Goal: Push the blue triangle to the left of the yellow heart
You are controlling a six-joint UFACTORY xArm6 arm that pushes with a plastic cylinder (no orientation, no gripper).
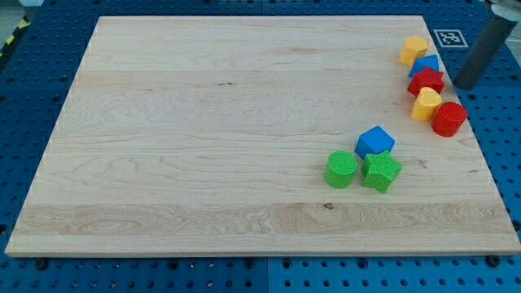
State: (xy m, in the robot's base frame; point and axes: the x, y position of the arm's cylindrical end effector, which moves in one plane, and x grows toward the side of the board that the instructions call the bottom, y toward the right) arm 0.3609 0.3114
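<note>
A column of blocks lies near the board's right edge. From the top it has a yellow block (414, 50), a small blue block (426, 64) that looks like the triangle, a red block (426, 81), a yellow block (426, 104) that looks like the heart, and a red round block (448, 119). The blue one is wedged between the top yellow and the red block, and its shape is partly hidden. My dark rod comes in from the view's top right. My tip (463, 86) is just right of the upper red block, at the board's right edge.
A blue cube (374, 142), a green round block (342, 168) and a green star (381, 172) cluster lower down, to the left of the column. The wooden board (203, 138) rests on a blue pegboard surface.
</note>
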